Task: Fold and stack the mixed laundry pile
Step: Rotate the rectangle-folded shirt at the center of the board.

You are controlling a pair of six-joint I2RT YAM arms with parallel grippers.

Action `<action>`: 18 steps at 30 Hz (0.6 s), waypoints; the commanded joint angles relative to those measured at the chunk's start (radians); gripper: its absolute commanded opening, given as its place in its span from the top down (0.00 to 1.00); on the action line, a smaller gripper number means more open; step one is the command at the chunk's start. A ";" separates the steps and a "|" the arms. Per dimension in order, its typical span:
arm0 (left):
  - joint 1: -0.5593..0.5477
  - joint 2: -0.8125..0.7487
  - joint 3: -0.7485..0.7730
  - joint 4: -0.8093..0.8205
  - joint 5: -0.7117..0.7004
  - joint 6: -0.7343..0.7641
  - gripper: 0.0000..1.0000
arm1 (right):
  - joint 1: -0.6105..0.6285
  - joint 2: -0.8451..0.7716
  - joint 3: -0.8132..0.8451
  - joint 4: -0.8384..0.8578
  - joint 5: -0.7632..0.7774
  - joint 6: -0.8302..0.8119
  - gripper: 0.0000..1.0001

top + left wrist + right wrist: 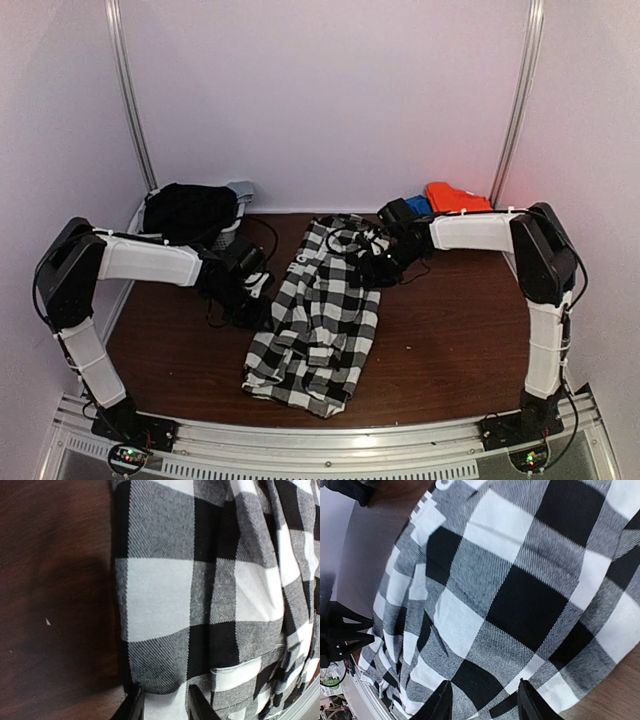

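Observation:
A black-and-white checked garment [315, 320] lies spread lengthwise on the brown table [450, 340]. My left gripper [256, 298] sits low at the garment's left edge. In the left wrist view its jaws [165, 700] stand apart over that edge, with flat cloth [200, 590] between the fingertips. My right gripper [376, 262] hovers at the garment's far right corner. The right wrist view shows it open [482, 697] just above the checked cloth [510, 580], gripping nothing. A plain black garment [188, 210] lies heaped at the back left. An orange-red garment [456, 196] lies at the back right.
The black garment rests in a small white basket [228, 232] in the back left corner. A blue cloth [418, 205] and a dark one lie beside the orange-red garment. White walls close in the back and sides. Cables loop from my arms.

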State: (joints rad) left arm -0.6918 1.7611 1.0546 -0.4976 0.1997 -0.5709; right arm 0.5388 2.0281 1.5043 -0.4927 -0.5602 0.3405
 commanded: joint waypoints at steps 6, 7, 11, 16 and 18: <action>-0.022 0.009 -0.121 0.111 0.080 -0.046 0.86 | -0.030 0.128 0.007 0.049 0.009 0.018 0.56; -0.033 0.017 -0.119 0.119 0.086 -0.049 0.87 | -0.043 0.144 0.018 0.051 0.010 0.015 0.56; -0.093 0.082 -0.069 0.157 0.126 -0.082 0.90 | -0.086 0.230 0.115 0.028 -0.017 -0.026 0.56; -0.164 0.131 0.009 0.148 0.140 -0.102 0.90 | -0.099 0.298 0.281 -0.073 -0.030 -0.081 0.57; -0.165 0.109 -0.009 0.136 0.120 -0.106 0.90 | -0.099 0.277 0.287 -0.091 -0.032 -0.079 0.57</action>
State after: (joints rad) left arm -0.8394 1.8645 1.0584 -0.3264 0.3260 -0.6529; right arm 0.4412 2.2974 1.7485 -0.4957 -0.6060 0.3012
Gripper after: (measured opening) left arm 0.096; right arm 0.432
